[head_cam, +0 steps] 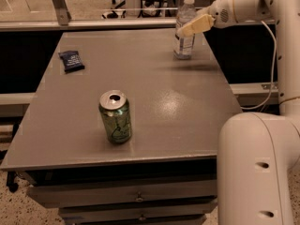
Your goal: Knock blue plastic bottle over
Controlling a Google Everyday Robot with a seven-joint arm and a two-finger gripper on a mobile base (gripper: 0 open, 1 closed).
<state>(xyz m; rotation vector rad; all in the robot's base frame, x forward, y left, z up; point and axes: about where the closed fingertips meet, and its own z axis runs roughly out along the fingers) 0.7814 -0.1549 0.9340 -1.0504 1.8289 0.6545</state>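
Observation:
The blue plastic bottle (184, 28) stands upright near the far right corner of the grey table (154, 102). It is clear, with a white cap and a pale label. My gripper (191, 27) reaches in from the right at the height of the bottle's upper half. Its tan fingers lie against the right side of the bottle, partly in front of it.
A green soda can (115, 116) stands upright near the table's front middle. A small dark blue packet (71, 60) lies at the far left. My white arm base (260, 168) fills the lower right. A rail and chair legs stand behind the table.

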